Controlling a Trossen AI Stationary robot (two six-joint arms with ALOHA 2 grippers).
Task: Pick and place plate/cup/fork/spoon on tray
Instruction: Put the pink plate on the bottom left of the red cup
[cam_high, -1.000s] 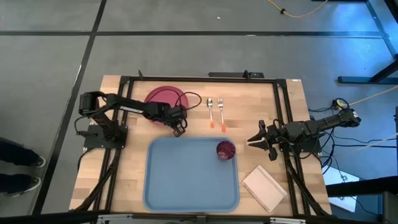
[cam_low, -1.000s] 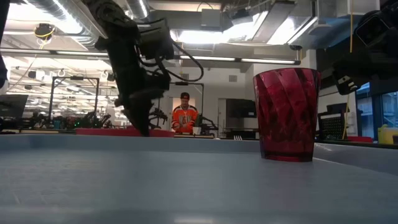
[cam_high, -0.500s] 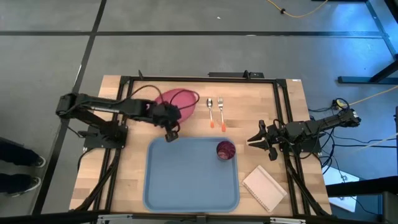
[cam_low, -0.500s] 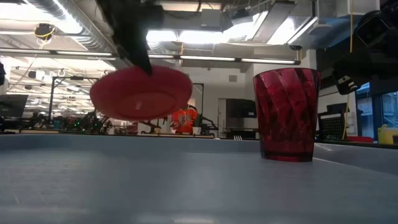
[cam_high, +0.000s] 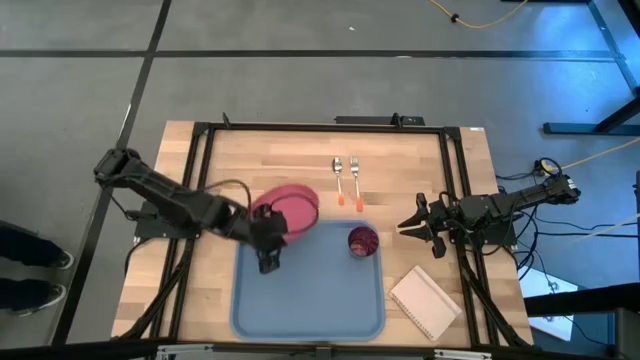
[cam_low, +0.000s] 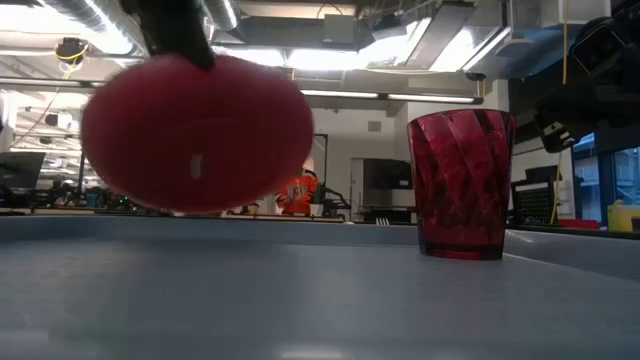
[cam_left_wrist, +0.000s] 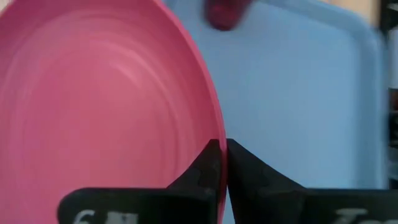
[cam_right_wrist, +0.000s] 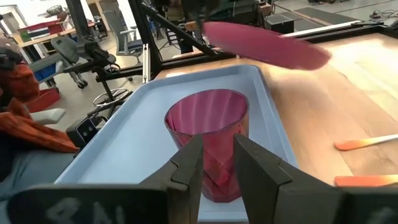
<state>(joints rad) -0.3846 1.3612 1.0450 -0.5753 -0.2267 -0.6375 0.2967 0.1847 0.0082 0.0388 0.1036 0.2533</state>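
The pinkish-red plate (cam_high: 292, 204) hangs tilted in the air over the far left part of the light blue tray (cam_high: 300, 300). It fills the left of the low view (cam_low: 195, 135). My left gripper (cam_high: 268, 232) is shut on its rim. The maroon cup (cam_high: 362, 241) stands upright on the tray's far right part. The spoon (cam_high: 338, 180) and fork (cam_high: 354, 182) lie side by side on the wood beyond the tray, orange tips toward it. My right gripper (cam_high: 405, 226) is open and empty beside the tray's right rim, pointing at the cup (cam_right_wrist: 208, 137). My left gripper pinches the plate's rim (cam_left_wrist: 214, 134) between its two fingers, one on the upper face and one on the underside. It holds the rim on the plate's near left side. The plate is lifted clear of the tray (cam_left_wrist: 298, 93) and tilted.
A white notepad (cam_high: 425, 302) lies at the table's near right, beside the tray. A black frame (cam_high: 330, 125) runs around the tabletop. A person in orange (cam_low: 297, 192) shows far behind in the low view, partly hidden by the plate.
My left gripper has lifted the plate off the wood at the far left and carried it toward the near edge and a little right. The plate, flat on the table a second ago, now hangs clear and tilted over the tray's far left part.
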